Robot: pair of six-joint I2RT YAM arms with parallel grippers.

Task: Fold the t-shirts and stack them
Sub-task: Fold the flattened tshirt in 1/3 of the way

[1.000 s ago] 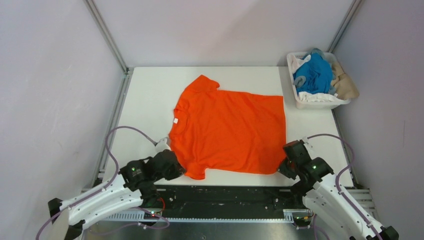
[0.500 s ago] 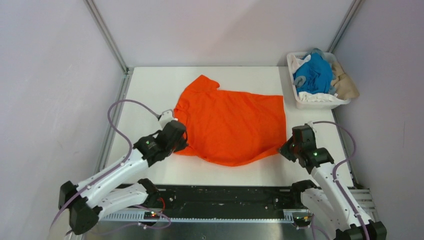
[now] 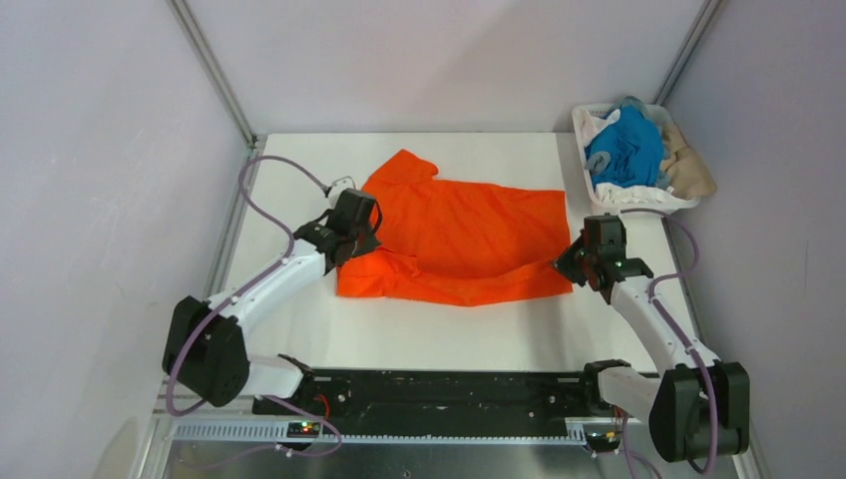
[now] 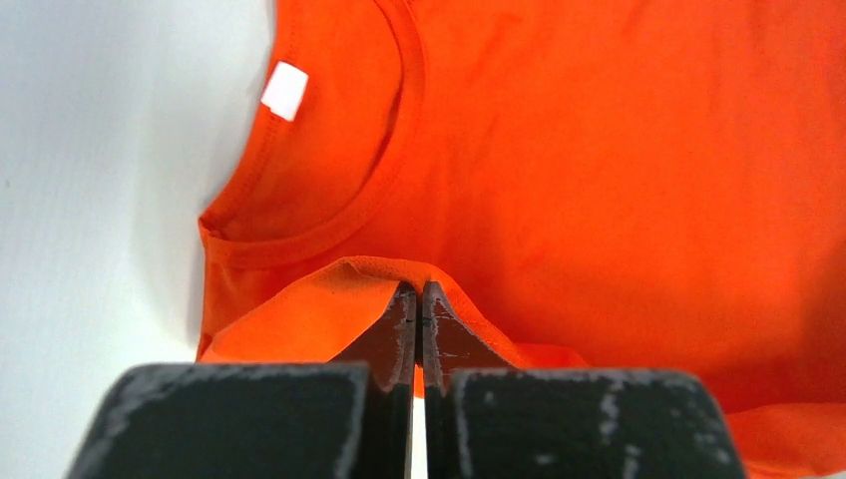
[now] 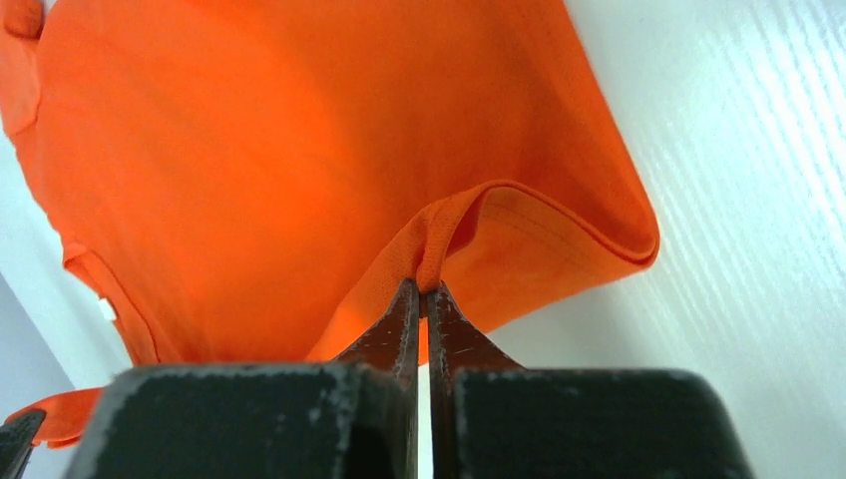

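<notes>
My left gripper (image 4: 419, 299) is pressed together on a ridge of the orange shirt (image 3: 469, 239), just this side of its collar. My right gripper (image 5: 424, 294) pinches the hem corner the same way, with the cloth peaking between the fingers. The shirt lies across the middle of the table (image 3: 299, 180), its near part doubled over onto the rest. The white tag (image 4: 285, 90) sits at the neckline beyond my left fingers. At the far right corner, a basket (image 3: 638, 204) holds a blue shirt (image 3: 629, 148), a white shirt (image 3: 602, 126) and a beige shirt (image 3: 690, 168) in a heap.
</notes>
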